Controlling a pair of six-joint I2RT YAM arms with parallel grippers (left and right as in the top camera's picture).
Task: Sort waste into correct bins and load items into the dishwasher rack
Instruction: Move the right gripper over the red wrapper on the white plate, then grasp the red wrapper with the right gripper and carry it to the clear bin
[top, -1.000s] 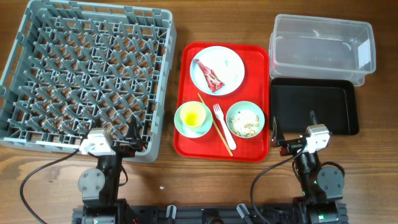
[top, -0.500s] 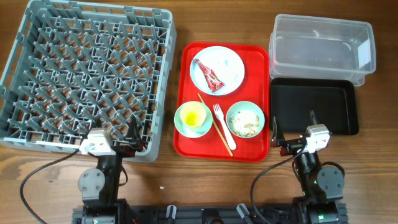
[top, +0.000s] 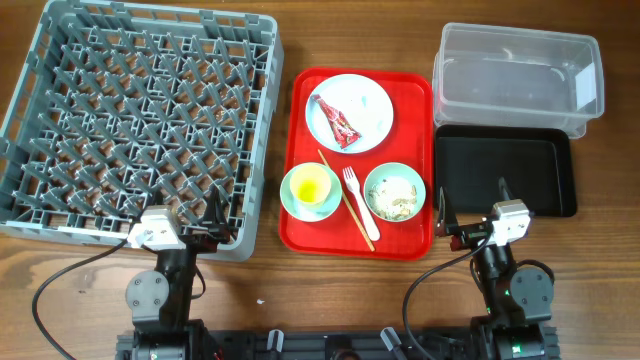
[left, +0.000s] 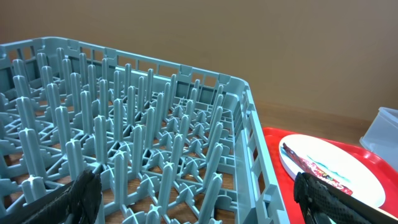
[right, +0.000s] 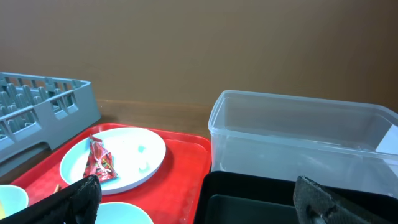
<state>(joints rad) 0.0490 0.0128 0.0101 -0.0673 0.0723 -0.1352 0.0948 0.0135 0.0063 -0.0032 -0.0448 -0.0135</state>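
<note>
Sorting has not begun: left tool (top: 200, 214) and right tool (top: 472, 214) gape empty, wrapper (top: 340, 125), plate (top: 372, 100) and bowls (top: 395, 167) untouched on the red tray (top: 310, 235) between them.

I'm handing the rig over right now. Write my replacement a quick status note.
Both open and empty: left gripper, right gripper.
On the red tray: wrapper on the plate, yellow cup in the left bowl, food scraps in the right bowl, fork and chopstick between them.
The rack, clear tub and black tray hold nothing.
Done: nothing. Left: bin wrapper and scraps, then rack all dishes and utensils.
</note>
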